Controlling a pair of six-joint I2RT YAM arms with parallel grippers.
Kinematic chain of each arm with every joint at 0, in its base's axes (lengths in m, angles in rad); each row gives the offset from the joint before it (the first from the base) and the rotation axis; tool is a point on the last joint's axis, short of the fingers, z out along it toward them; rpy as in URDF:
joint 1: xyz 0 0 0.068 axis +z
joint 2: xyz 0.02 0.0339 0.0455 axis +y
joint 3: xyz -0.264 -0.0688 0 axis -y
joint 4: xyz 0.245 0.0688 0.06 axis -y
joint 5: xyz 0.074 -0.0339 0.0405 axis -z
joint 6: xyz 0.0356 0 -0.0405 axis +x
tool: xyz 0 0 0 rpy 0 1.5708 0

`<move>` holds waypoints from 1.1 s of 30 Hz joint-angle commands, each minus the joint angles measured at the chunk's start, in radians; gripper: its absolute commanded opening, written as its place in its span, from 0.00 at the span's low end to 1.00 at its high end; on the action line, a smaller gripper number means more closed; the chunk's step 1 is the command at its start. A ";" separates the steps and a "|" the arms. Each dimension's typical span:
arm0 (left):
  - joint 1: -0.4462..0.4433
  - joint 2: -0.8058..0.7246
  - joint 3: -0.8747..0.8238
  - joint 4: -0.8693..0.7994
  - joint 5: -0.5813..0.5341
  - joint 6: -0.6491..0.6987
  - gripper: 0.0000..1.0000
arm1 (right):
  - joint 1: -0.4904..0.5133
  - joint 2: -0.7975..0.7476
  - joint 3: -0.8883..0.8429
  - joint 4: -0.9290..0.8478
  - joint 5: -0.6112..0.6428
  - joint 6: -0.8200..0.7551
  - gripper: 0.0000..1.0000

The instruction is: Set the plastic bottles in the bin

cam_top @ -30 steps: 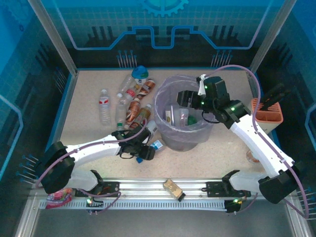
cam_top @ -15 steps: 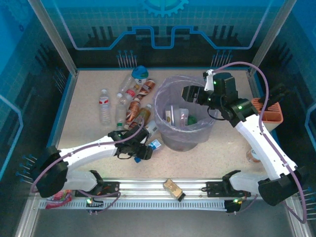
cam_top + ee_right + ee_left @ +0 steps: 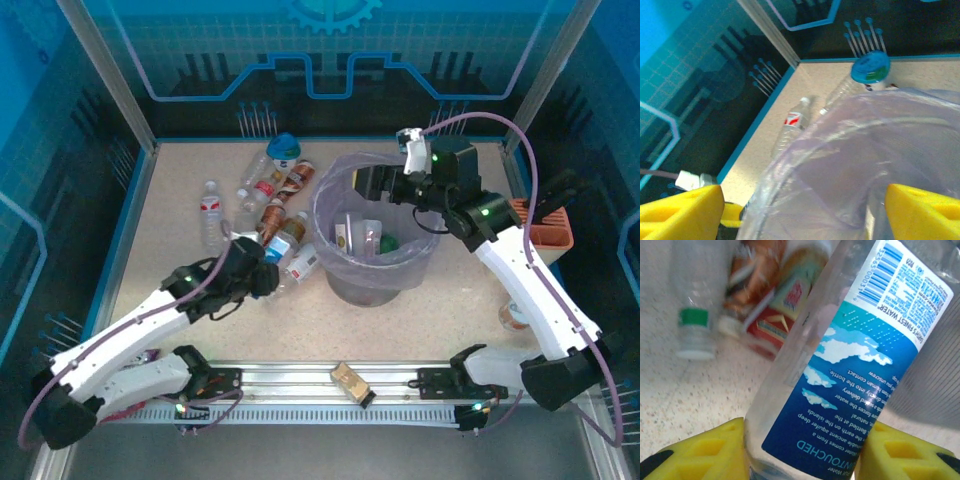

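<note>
Largest entry, the bin (image 3: pixel 352 285): round, grey, lined with a lavender bag, standing right of centre. You already have a few things inside it, a green item (image 3: pixel 389 242) among them. Next, the right gripper (image 3: pixel 366 186): it has drifted from above the bin's middle a second ago to its far rim. Its yellow fingers are spread wide with nothing between them (image 3: pixel 802 210), so count that arm as free for another pick. Next, the left gripper (image 3: pixel 272 278): a second ago it sat low on the table at the bin's near-left foot, narrowing on a bottle. It has since risen and swung farther from you, and the bottle has come up with it. Its pads (image 3: pixel 705 450) press both sides of the body, so the grasp looks made and the carry to the bin is what remains. Then the blue-labelled bottle (image 3: pixel 300 264): clear plastic, deep blue wrap with white clouds and a barcode (image 3: pixel 850 370), tilted, gripped near one end, just left of the bin's wall. Then the loose bottles (image 3: pixel 268 205): clear and brown-copper, heaped left of the bin. Apart from them, a red-labelled clear bottle (image 3: pixel 210 215) lies farther left and a blue-capped bottle (image 3: pixel 284 150) farthest away.
</note>
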 commanded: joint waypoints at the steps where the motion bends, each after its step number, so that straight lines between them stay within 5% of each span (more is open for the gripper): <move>1: 0.043 -0.054 0.062 0.056 -0.033 -0.009 0.36 | 0.028 0.025 0.044 0.055 -0.039 0.004 0.84; 21: 0.069 0.154 0.342 0.409 0.198 0.185 0.34 | 0.194 0.283 0.248 0.205 -0.097 0.095 0.91; 27: 0.069 0.171 0.357 0.418 0.232 0.181 0.34 | 0.183 0.327 0.281 0.191 -0.054 0.090 0.84; 33: 0.069 0.186 0.364 0.414 0.226 0.188 0.34 | 0.173 0.331 0.274 0.217 -0.054 0.108 0.64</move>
